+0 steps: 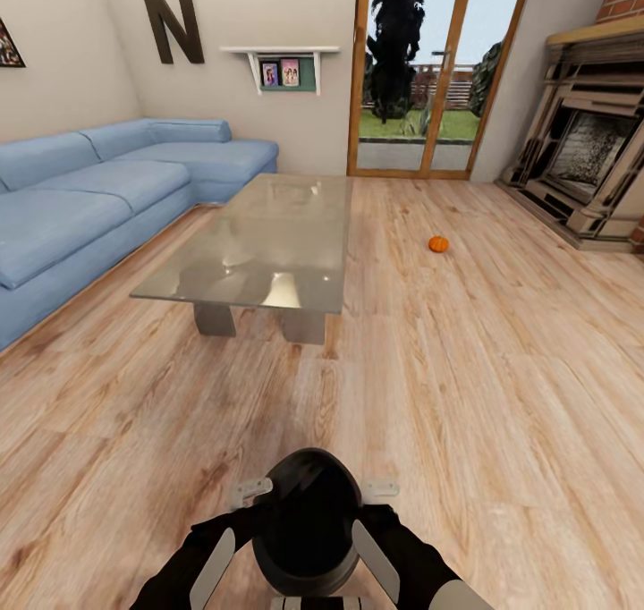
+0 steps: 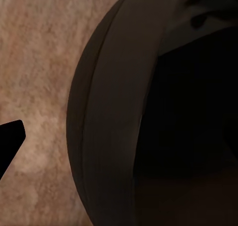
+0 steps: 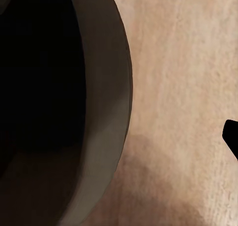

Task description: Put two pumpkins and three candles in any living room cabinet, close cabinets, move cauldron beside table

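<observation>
The black cauldron (image 1: 307,522) sits low in front of me between both arms, its dark mouth facing up toward the head camera. My left gripper (image 1: 253,490) and right gripper (image 1: 379,487) flank its far rim. In the left wrist view the cauldron wall (image 2: 106,131) stands beside one dark fingertip (image 2: 11,138), with bare floor between them. The right wrist view is alike, with the cauldron wall (image 3: 101,121) and one fingertip (image 3: 231,135). Each second finger is hidden. One orange pumpkin (image 1: 438,244) lies on the floor to the right of the glass coffee table (image 1: 268,243).
A blue corner sofa (image 1: 89,199) runs along the left wall. A stone fireplace (image 1: 586,167) stands at the right, and glass patio doors (image 1: 429,73) at the back. Wood floor stretches between me and the table and out to the right.
</observation>
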Robot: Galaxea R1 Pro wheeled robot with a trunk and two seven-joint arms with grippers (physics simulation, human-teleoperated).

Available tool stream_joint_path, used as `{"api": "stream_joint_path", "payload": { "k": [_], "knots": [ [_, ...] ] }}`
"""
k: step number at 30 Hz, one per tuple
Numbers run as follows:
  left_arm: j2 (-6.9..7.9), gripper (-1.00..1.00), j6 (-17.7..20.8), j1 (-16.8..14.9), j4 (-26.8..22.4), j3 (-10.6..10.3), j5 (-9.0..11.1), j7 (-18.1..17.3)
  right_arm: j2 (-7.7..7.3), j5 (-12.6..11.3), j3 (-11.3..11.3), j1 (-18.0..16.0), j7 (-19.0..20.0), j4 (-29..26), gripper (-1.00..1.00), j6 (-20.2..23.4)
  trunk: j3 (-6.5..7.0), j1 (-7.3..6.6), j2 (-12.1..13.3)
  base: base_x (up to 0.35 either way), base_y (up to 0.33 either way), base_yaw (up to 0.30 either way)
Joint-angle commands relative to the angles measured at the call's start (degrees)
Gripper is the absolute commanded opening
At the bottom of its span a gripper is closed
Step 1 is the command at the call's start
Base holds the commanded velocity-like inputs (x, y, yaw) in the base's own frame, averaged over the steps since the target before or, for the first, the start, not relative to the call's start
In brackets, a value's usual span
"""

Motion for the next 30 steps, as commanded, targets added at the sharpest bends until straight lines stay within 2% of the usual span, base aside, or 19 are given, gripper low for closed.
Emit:
{"api": "stream_joint_path", "payload": {
  "k": [1,3,23,24,30],
  "knots": [
    [0.03,1.0,0.22,0.0,-0.11,-0.21,0.59,0.51,0.0,-0.36,0.18,-0.04,-0.46,-0.05,1.0,0.18,-0.23,0.21,-0.44,0.0,0.0,0.0],
    [0.03,1.0,0.22,0.0,-0.11,-0.21,0.59,0.51,0.0,-0.38,0.2,-0.04,-0.44,-0.05,1.0,0.17,-0.59,0.65,-1.24,0.0,0.0,0.0],
    [0.05,1.0,0.22,-0.01,-0.11,-0.21,0.59,0.51,0.0,-0.47,0.21,-0.04,-0.42,-0.05,1.0,0.17,-0.59,0.65,-1.24,0.0,0.0,0.0],
    [0.04,1.0,0.22,0.0,-0.11,-0.21,0.59,0.51,0.0,-0.48,0.21,-0.04,-0.42,-0.05,-1.0,0.17,-0.59,0.65,-1.24,0.0,0.0,0.0],
    [0.08,1.0,0.14,-0.01,-0.11,-0.29,0.59,0.51,0.0,-0.65,0.21,-0.04,-0.44,-0.05,-1.0,0.08,-0.59,0.65,-1.24,0.0,0.0,0.0]
  ]
}}
